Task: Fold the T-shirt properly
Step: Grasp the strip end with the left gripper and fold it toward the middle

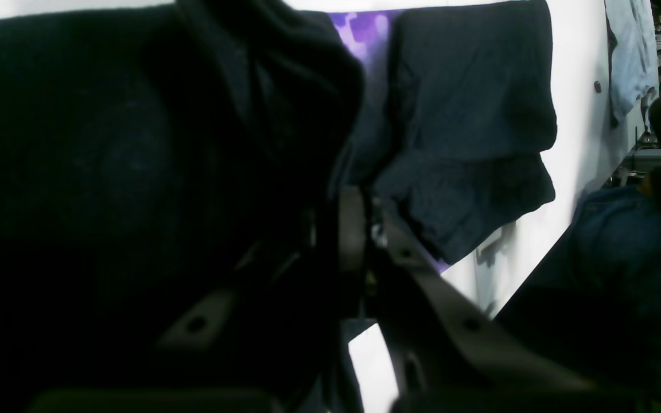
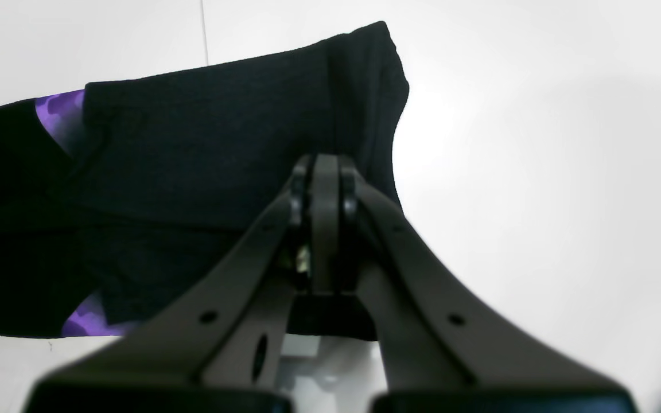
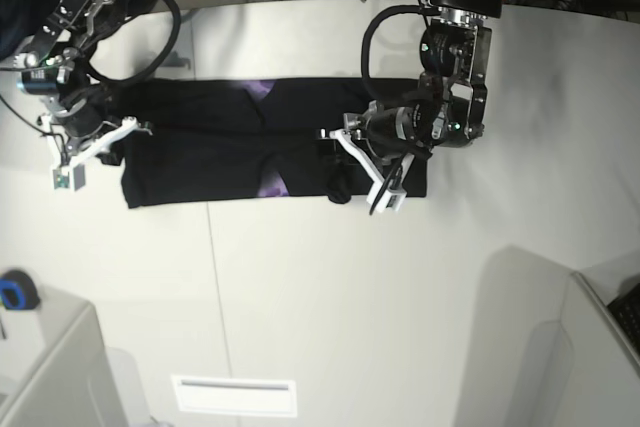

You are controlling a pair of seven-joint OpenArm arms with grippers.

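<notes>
The black T-shirt (image 3: 220,147) lies as a long flat strip across the white table (image 3: 330,287), with slivers of purple print (image 3: 270,184) showing at its folds. My left gripper (image 3: 338,179) is shut on a bunched lump of the cloth right of the strip's middle. In the left wrist view its fingers (image 1: 354,229) are closed, and black cloth (image 1: 135,143) drapes over the left one. My right gripper (image 3: 128,129) is at the shirt's left end. In the right wrist view it (image 2: 323,172) is shut, tips well above the cloth (image 2: 204,132) near its edge.
A blue tape roll (image 3: 10,293) sits at the table's left edge. Blue jeans (image 1: 623,241) and a pale blue garment (image 1: 629,51) lie beyond the table edge in the left wrist view. Grey panels (image 3: 540,347) stand at the front right.
</notes>
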